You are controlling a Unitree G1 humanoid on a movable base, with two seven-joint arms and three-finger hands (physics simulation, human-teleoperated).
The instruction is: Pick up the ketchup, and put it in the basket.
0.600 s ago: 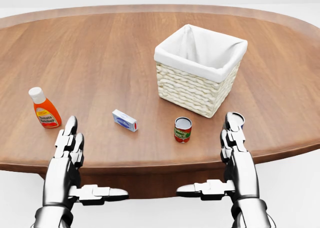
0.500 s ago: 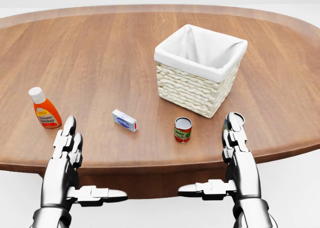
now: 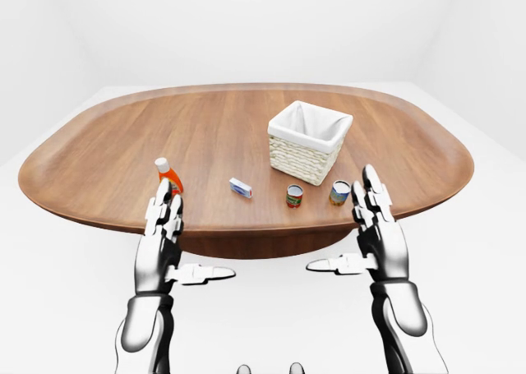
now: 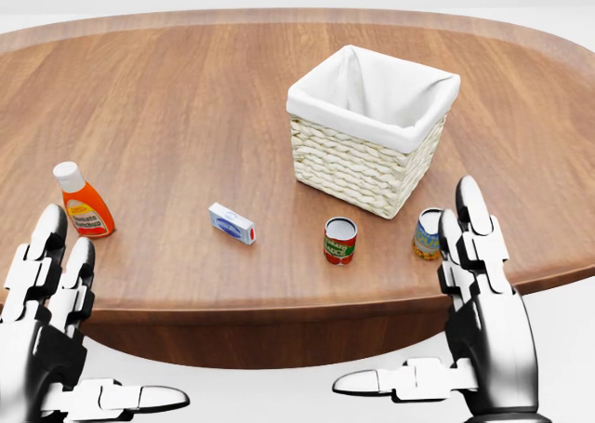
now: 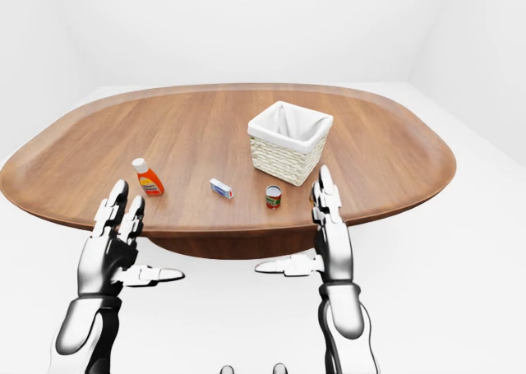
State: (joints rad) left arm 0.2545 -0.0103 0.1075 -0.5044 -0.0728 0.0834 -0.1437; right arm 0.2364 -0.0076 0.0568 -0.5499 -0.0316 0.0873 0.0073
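Observation:
The ketchup (image 4: 84, 204), an orange bottle with a white cap, stands upright near the left of the wooden table (image 4: 186, 98) in the head view. The wicker basket (image 4: 358, 172) with a white liner sits right of centre, and nothing shows inside it. My left hand (image 4: 107, 321) is open at the bottom left, below the table's near edge and just beneath the ketchup, not touching it. At the bottom right my right hand (image 4: 409, 293) is open too, with its fingers raised and its thumb pointing left. Neither hand holds anything.
A small blue-and-white box (image 4: 231, 223) lies between the ketchup and the basket. A red can (image 4: 340, 240) and a yellow can (image 4: 428, 233) stand below the basket near the table's edge, the yellow one close to my right fingers (image 4: 469, 218). White floor surrounds the table.
Both hands have spread outward in the head view, the left one leftward, the right one rightward. The yellow can now shows. The table's things have not moved.

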